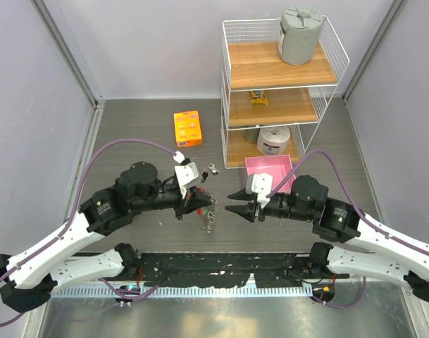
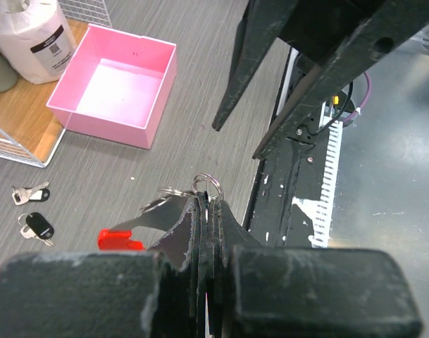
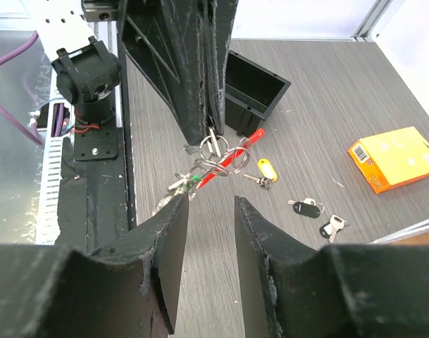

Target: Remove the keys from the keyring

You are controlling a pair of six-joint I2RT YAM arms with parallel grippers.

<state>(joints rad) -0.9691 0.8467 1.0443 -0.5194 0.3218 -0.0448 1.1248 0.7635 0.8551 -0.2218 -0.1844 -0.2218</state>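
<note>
From above, showed the left end effector [image 1: 197, 202] clamped shut on the keyring [image 1: 204, 206], held over the middle of the bench [image 1: 129, 134]. Had a bunch of keys [image 1: 209, 220] hanging below the ring. Put the right end effector [image 1: 230, 202] just beside it, fingers apart, gripping nothing. Left a few loose keys [image 1: 213, 168] lying on the bench between an orange box [image 1: 188, 128] and a pink tray [image 1: 269, 169].

From the left wrist, showed the fingers pressed together on the keyring [image 2: 208, 186], a red strap [image 2: 120, 239] sticking out to one side. Had the right end effector [image 2: 237, 141] opposite, fingers parted. Placed loose keys [image 2: 29, 193] flat on the bench, near the pink tray [image 2: 108, 130].

From the right wrist, showed its own fingers [image 3: 173, 260] standing apart, just short of the hanging keys [image 3: 180, 184]. Held the keyring [image 3: 218, 151] and red strap [image 3: 232, 160] in the left end effector [image 3: 208, 134]. Left loose keys [image 3: 307, 208] scattered on the bench between the ring and the orange box [image 3: 394, 158].
</note>
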